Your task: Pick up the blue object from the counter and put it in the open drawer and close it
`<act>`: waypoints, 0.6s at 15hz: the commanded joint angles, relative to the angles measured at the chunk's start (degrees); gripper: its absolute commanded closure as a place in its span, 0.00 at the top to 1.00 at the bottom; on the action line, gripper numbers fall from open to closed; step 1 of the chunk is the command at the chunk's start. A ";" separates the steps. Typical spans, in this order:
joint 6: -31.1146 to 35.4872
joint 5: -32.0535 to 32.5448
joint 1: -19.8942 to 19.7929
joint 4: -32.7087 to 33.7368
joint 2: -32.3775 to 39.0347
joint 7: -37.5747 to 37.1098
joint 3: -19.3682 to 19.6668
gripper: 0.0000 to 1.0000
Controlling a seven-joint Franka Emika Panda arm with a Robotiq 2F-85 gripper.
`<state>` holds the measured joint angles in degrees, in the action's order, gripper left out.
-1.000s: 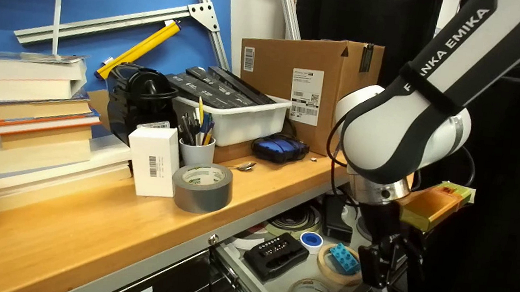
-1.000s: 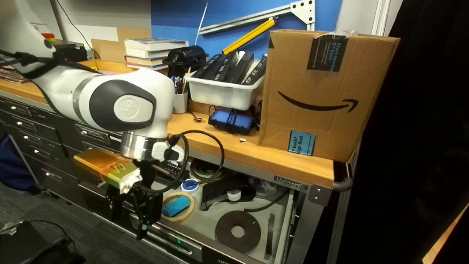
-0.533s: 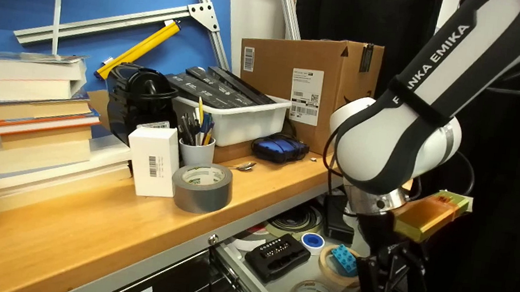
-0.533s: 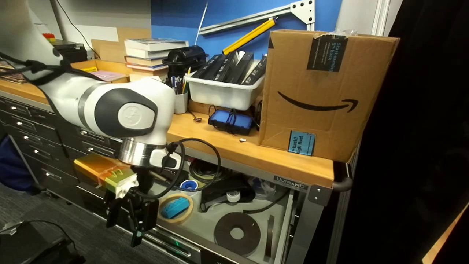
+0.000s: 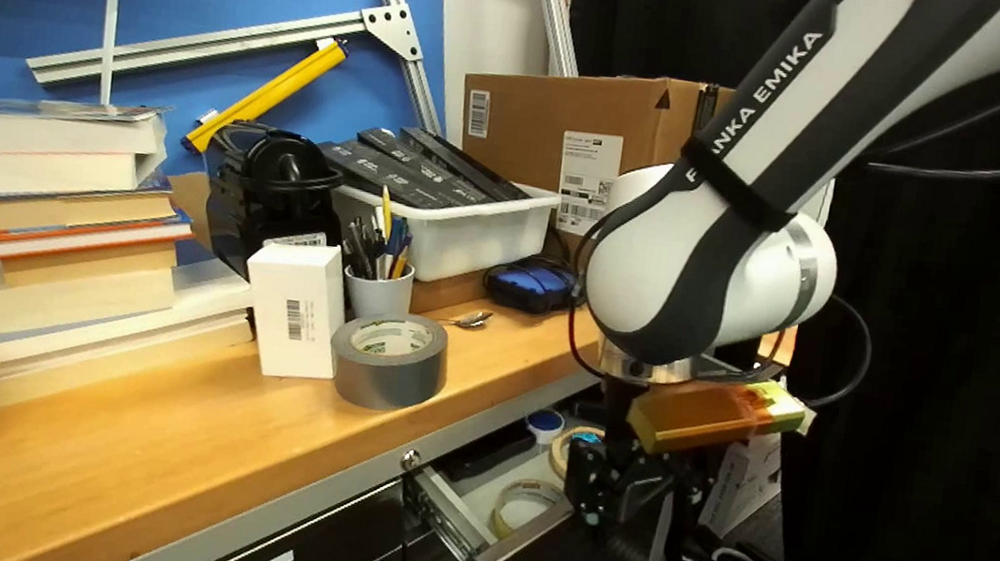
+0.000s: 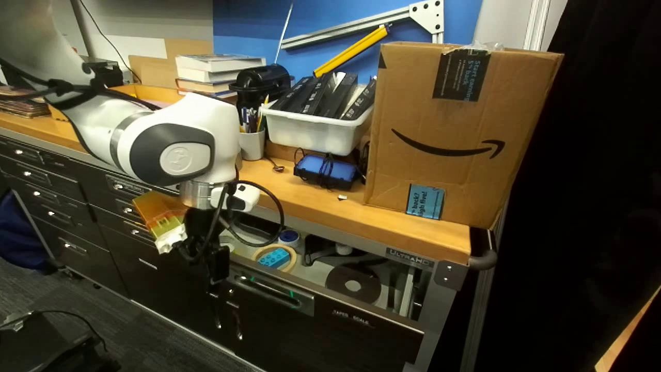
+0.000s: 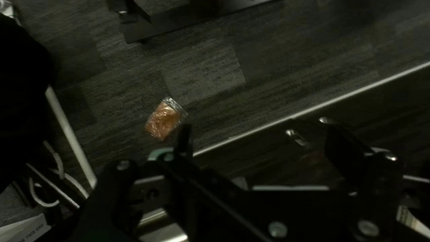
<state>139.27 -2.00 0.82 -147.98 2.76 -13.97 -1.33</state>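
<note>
Drawer (image 6: 374,338) is caught partly open beneath wooden counter (image 5: 190,443), and light-blue studded toy brick (image 6: 273,258) is seen inside, set over opening of tan tape roll (image 6: 293,257)! Dark flat reel (image 6: 335,283) is placed apart from it. Gripper (image 7: 258,141) is poised outside, close by drawer's dark front, fingers spread wide; contact cannot be made out. Up on counter, grey duct-tape roll (image 5: 388,371) is set just beside white box (image 5: 294,312).
</note>
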 commanded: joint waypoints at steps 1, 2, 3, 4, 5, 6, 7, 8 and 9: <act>8.44 -7.07 2.39 2.65 2.68 -5.77 -2.08 1.00; 11.86 -8.19 3.11 2.41 2.91 -7.74 -2.65 1.00; 15.70 -8.83 3.94 1.99 3.19 -9.83 -3.15 1.00; 19.95 -8.09 4.79 1.40 3.59 -12.38 -3.33 1.00; 24.10 -5.93 5.72 0.72 3.99 -15.53 -3.04 1.00; 27.67 -4.41 6.59 -0.03 4.08 -18.37 -2.49 1.00; 31.26 -2.77 7.53 -0.89 4.02 -21.18 -1.56 1.00; 34.27 -0.67 8.58 -1.82 3.55 -24.15 -0.14 1.00; 36.90 1.25 9.60 -2.81 2.82 -26.91 1.52 1.00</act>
<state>168.53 -5.46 7.41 -148.58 7.18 -33.26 -3.62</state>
